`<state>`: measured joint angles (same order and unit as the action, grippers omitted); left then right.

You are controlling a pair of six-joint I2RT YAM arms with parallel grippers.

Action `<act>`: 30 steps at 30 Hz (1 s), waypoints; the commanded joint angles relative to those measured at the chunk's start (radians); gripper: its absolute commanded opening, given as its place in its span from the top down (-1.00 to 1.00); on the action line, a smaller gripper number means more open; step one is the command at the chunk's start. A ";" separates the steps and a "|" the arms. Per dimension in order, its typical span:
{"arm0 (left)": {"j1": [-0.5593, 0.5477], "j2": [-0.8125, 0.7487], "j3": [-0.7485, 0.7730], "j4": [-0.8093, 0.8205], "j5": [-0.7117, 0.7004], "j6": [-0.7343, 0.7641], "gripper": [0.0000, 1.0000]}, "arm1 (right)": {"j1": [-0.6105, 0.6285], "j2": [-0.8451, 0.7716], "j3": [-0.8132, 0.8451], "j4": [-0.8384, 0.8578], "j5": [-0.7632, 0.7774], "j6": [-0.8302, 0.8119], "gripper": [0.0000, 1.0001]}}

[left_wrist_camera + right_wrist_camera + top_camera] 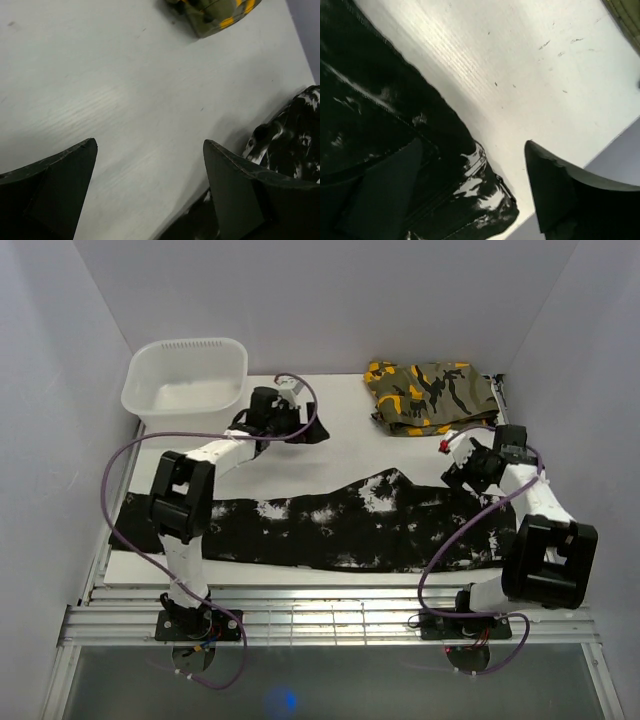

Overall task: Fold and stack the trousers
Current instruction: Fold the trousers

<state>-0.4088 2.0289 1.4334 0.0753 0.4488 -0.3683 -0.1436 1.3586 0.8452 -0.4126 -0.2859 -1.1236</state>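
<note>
Black splotched trousers (330,525) lie lengthwise on the table (350,455); my left gripper (150,145) gapes beside them, my right gripper (473,145) open at their edge — a shallow pinch might snag one layer, skewing the fold.

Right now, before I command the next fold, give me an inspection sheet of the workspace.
Surface: white table, faint scuffs in the right wrist view.
Job's things: trousers laid in a long strip across the near side of the table, stack begun at back right with folded camouflage trousers.
Clutter: white tub at back left.
Grippers: left gripper jaws open over the table beside the trousers' edge; right gripper jaws open at the trousers' edge, holding nothing.
Cables: left purple cable loops outward; right purple cable hangs over the trousers.
Surroundings: pale walls; slatted metal rail at the near edge.
</note>
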 commanded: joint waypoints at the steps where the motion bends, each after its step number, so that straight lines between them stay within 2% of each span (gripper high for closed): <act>1: 0.106 -0.269 -0.126 -0.255 0.069 0.172 -0.96 | -0.033 0.114 0.181 -0.422 -0.214 0.226 -0.69; 3: 0.216 -0.349 -0.235 -0.333 0.126 0.215 -0.91 | -0.033 0.161 0.239 -0.465 -0.278 0.267 -0.48; 6: 0.354 -0.467 -0.306 -0.480 0.182 0.319 -0.81 | -0.033 0.186 0.246 -0.499 -0.309 0.329 -0.12; 8: 0.421 -0.515 -0.362 -0.587 0.183 0.365 -0.68 | -0.033 0.210 0.224 -0.496 -0.286 0.349 0.02; 9: 0.517 -0.527 -0.384 -0.606 0.204 0.424 -0.64 | -0.033 0.224 0.209 -0.489 -0.238 0.354 0.07; 14: 0.707 -0.490 -0.481 -0.709 0.147 0.548 -0.38 | -0.088 0.328 0.091 -0.327 -0.018 0.370 0.05; 18: 0.826 -0.409 -0.524 -0.680 0.077 0.583 -0.29 | -0.187 0.418 0.129 -0.272 0.074 0.352 0.02; 20: 0.872 -0.340 -0.487 -0.675 0.053 0.594 -0.26 | -0.211 0.468 0.181 -0.273 0.096 0.352 0.01; 23: 0.875 -0.257 -0.432 -0.704 0.025 0.606 -0.28 | -0.215 0.484 0.219 -0.272 0.123 0.347 -0.01; 25: 0.881 -0.240 -0.357 -0.749 0.051 0.618 -0.38 | -0.215 0.482 0.247 -0.301 0.128 0.344 -0.11; 27: 0.887 -0.295 -0.311 -0.804 0.085 0.652 -0.57 | -0.215 0.453 0.273 -0.314 0.126 0.341 -0.25; 30: 0.904 -0.403 -0.263 -0.877 0.068 0.718 -0.72 | -0.217 0.415 0.279 -0.316 0.172 0.315 -0.36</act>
<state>0.4656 1.7359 1.0992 -0.7452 0.5747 0.2420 -0.3256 1.7691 1.1107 -0.8635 -0.3885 -0.7223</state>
